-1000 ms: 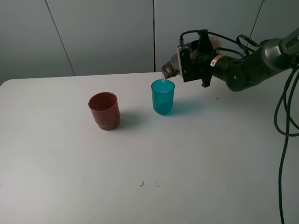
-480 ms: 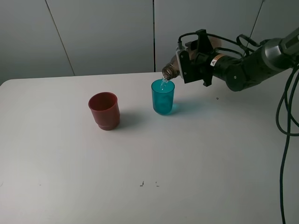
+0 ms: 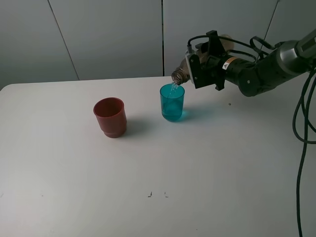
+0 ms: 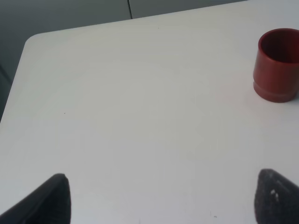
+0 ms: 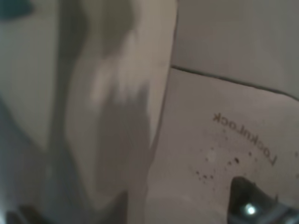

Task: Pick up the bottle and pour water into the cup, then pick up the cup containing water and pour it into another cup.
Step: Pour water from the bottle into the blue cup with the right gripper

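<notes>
The smoky grey-brown bottle (image 3: 179,75) lies tipped nearly flat in the air, with my right gripper (image 3: 204,69) shut on its body. Its mouth hangs just over the far rim of the teal-blue cup (image 3: 172,102), and a thin stream of water (image 3: 173,88) runs from it into the cup. The dark red cup (image 3: 110,116) stands upright to the left of the teal one, untouched. In the right wrist view the bottle (image 5: 107,116) fills the picture as a blur. In the left wrist view my left gripper (image 4: 166,198) is open above bare table, with the red cup (image 4: 276,65) well ahead of it.
The white table (image 3: 148,163) carries only the two cups and a few small dark specks (image 3: 157,194) near the front. Black cables (image 3: 302,128) hang down at the right edge. A grey panelled wall (image 3: 113,34) stands behind the table.
The right gripper has rolled slightly further, raising the bottle's rear end. Water keeps running into the teal cup. Neither cup has moved.
</notes>
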Tool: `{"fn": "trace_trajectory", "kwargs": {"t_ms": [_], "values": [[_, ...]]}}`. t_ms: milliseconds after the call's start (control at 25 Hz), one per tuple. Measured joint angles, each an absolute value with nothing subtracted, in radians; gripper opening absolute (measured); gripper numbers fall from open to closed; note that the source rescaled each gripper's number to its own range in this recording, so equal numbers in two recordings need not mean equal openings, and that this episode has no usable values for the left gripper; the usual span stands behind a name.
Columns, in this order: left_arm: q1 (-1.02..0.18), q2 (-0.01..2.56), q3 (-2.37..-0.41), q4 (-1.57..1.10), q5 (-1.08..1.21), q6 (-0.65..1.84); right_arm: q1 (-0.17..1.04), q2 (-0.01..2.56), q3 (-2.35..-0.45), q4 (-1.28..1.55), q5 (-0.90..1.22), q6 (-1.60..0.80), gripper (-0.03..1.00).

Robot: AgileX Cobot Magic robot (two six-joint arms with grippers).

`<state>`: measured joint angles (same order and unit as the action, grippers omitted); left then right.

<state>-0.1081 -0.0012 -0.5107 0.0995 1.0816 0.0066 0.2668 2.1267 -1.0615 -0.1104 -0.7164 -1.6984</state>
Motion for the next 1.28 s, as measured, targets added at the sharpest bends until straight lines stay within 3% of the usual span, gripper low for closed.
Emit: {"fn": "trace_trajectory", "kwargs": {"t_ms": [1280], "values": [[-0.108,-0.001,-0.511,0.099,1.082,0.007,0.267,2.127,-1.061,-0.11,-0.728,-1.771,0.0]]}}
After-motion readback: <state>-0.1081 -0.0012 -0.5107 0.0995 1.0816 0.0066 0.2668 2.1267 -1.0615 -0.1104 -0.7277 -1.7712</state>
